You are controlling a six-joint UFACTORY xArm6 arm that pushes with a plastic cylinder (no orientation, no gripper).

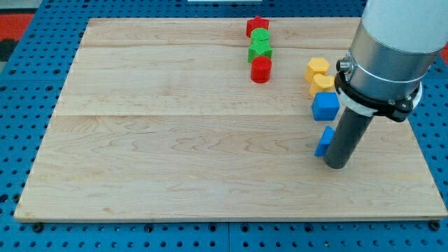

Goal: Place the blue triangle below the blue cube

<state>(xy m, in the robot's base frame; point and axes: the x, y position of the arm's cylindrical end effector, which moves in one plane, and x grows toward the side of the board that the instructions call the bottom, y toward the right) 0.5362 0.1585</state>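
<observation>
The blue cube [325,106] sits at the view's right on the wooden board [175,140]. The blue triangle [324,141] lies just below it, with a small gap between them. My tip [336,164] rests on the board right beside the triangle, at its right and slightly lower side, touching or nearly touching it. The rod and the arm's grey body hide the board to the right of the cube.
Two yellow blocks [317,68] [323,85] stand directly above the blue cube. At the view's top centre a column holds a red block [257,26], two green blocks [260,37] [260,50] and a red cylinder [261,69].
</observation>
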